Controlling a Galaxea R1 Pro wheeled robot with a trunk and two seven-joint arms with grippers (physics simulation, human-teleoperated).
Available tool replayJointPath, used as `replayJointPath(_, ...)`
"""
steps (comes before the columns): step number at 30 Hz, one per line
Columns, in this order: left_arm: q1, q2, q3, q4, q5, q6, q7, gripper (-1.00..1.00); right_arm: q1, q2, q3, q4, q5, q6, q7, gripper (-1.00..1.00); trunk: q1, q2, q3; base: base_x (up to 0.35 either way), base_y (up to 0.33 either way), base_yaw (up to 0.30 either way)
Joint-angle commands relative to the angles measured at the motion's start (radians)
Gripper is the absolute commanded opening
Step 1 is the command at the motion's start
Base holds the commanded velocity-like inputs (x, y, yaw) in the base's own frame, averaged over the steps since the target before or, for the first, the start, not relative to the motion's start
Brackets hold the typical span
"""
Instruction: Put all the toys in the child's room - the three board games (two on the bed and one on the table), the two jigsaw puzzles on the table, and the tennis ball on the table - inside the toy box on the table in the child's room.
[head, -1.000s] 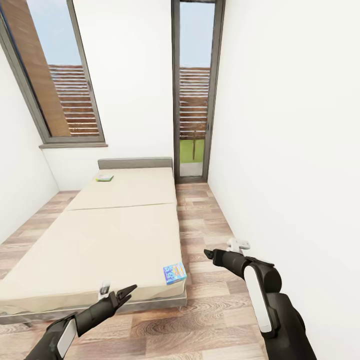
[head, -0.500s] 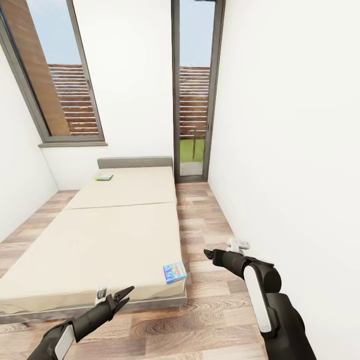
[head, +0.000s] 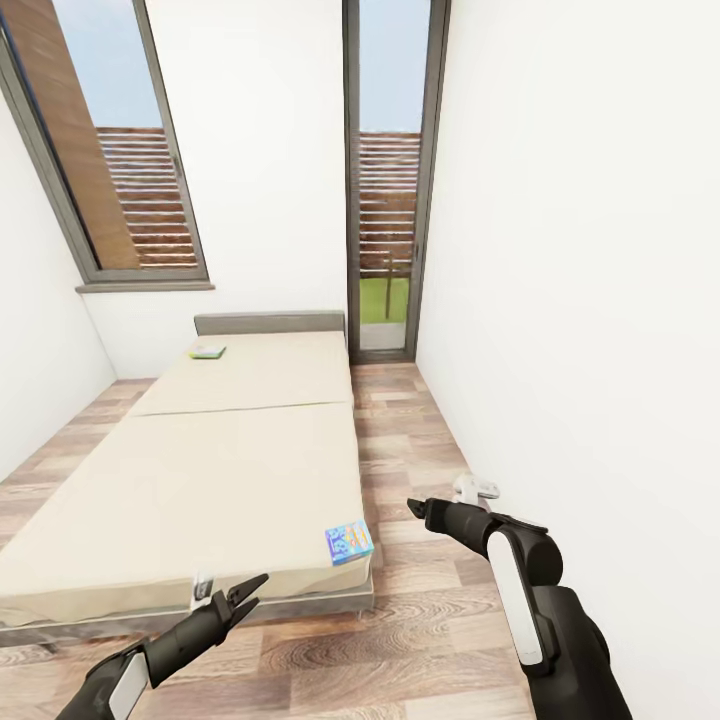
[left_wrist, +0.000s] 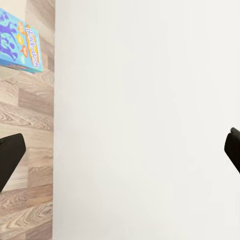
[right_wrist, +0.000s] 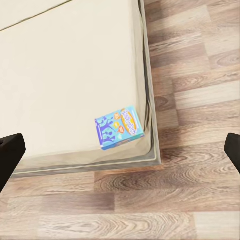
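A blue cartoon board game lies on the near right corner of the bed, a low bed with a beige mattress. A second board game, green and white, rests far off by the grey headboard. My left gripper hovers open at the bed's near edge, left of the blue box. My right gripper is open over the floor to the right of that corner. In the right wrist view the blue board game sits between the spread fingertips of the right gripper. The left wrist view catches the blue board game in a corner, with the left gripper facing a white wall.
A strip of wood-plank floor runs between the bed and the white right wall. A tall glass door stands at the far end and a large window at the back left.
The whole picture has drifted slightly upward, so the camera moved. My left gripper has sunk a little lower and leftward; the right arm holds its place.
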Motion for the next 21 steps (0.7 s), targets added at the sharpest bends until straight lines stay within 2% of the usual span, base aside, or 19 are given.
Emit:
replayJointPath(1, -0.001, 0.0, 0.003, 0.0, 0.002, 0.009, -0.005, 1.0, -0.001, 0.001, -0.002, -0.001, -0.002, 0.005, 0.001, 1.0, 0.004, -0.008, -0.004, 0.0, 0.0, 0.0)
replayJointPath(8, -0.001, 0.001, 0.003, 0.0, 0.002, 0.01, -0.012, 1.0, -0.001, 0.0, -0.002, -0.001, -0.002, 0.006, 0.001, 1.0, 0.031, -0.057, -0.026, 0.0, 0.0, 0.0)
replayJointPath(13, -0.001, 0.011, 0.006, -0.001, 0.002, 0.018, -0.029, 1.0, -0.001, -0.002, -0.002, -0.001, -0.002, 0.01, 0.001, 1.0, 0.05, -0.092, -0.042, 0.0, 0.0, 0.0)
replayJointPath(17, -0.001, 0.03, 0.006, -0.001, 0.002, 0.025, -0.076, 1.0, -0.001, -0.001, -0.002, -0.002, -0.002, 0.01, 0.001, 1.0, 0.065, -0.12, -0.055, 0.0, 0.0, 0.0)
replayJointPath(21, -0.001, 0.042, 0.006, -0.001, 0.0, 0.059, -0.167, 1.0, -0.001, 0.0, -0.002, -0.002, -0.003, 0.006, 0.004, 1.0, 0.081, -0.148, -0.067, 0.0, 0.0, 0.0)
